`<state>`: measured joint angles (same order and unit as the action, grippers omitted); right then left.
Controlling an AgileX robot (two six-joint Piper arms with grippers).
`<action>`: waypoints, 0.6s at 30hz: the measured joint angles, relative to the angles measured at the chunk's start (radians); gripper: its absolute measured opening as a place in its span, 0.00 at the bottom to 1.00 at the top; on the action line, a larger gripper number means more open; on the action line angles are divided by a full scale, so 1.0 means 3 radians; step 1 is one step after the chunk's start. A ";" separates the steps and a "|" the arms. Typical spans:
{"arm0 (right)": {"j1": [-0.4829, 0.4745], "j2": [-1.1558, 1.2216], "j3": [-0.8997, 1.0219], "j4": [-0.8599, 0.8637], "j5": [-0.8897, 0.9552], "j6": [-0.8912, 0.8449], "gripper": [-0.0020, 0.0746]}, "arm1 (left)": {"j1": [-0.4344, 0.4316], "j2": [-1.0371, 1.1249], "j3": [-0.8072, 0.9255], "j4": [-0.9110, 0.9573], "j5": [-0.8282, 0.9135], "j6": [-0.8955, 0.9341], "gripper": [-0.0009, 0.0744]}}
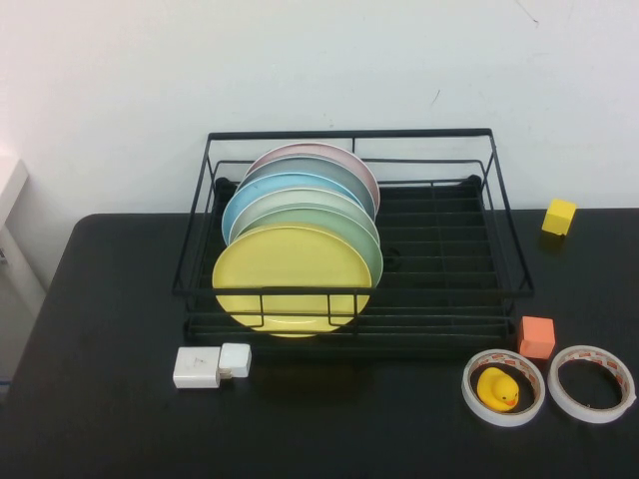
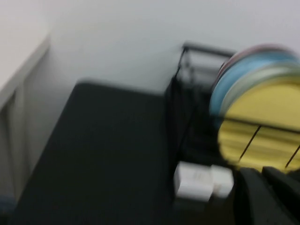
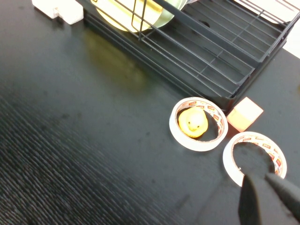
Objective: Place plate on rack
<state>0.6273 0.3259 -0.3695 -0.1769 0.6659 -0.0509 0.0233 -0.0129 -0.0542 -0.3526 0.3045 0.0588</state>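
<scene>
Yellow and round, the plain plate (image 1: 290, 277) is already standing on edge in the large black wire rack (image 1: 449, 249), at the front of a row of plates, leaning against a pale green plate (image 1: 334, 225) with a light blue plate (image 1: 262, 192), a grey-blue one and a pink plate (image 1: 329, 153) lining up behind it toward the wall. The rack's right half is sitting bare, showing its gridded base. On the black counter (image 1: 110, 329) just in front of the rack's left corner, a white blocky charger (image 1: 210, 365) is lying. Near the right front corner, a small orange cube (image 1: 536, 336) is resting just beside two rolls of white tape; the nearer tape roll (image 1: 503, 387) is ringing a yellow rubber duck (image 1: 496, 389), and the other tape roll (image 1: 591, 383) is lying beside it. A yellow cube (image 1: 559, 216) is sitting well apart, right of the rack. The left claw (image 2: 267, 197) is hovering, pressed together and holding nothing, well short of the charger and the yellow plate. The right claw (image 3: 269, 194) is hanging, also pinched together and empty, well away from the outer tape roll.
</scene>
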 joint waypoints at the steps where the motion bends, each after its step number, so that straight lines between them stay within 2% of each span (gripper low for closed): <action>1: 0.0000 0.0000 0.0000 0.0000 0.0000 0.0000 0.02 | 0.0000 0.0000 0.0027 0.0143 0.0044 -0.0175 0.01; 6: 0.0000 0.0000 0.0000 0.0000 0.0000 0.0000 0.02 | -0.0145 0.0000 0.0239 0.0495 -0.0058 -0.0570 0.01; 12: 0.0000 0.0000 0.0000 0.0000 0.0000 0.0000 0.02 | -0.0377 -0.0007 0.0239 0.0742 -0.0038 -0.0595 0.01; 18: 0.0000 0.0000 0.0000 0.0000 0.0000 0.0000 0.02 | -0.0401 -0.0007 0.0239 0.0850 0.0008 -0.0645 0.01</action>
<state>0.6273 0.3259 -0.3695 -0.1769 0.6659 -0.0509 -0.0971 -0.0149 0.0176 -0.0975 0.3071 -0.1346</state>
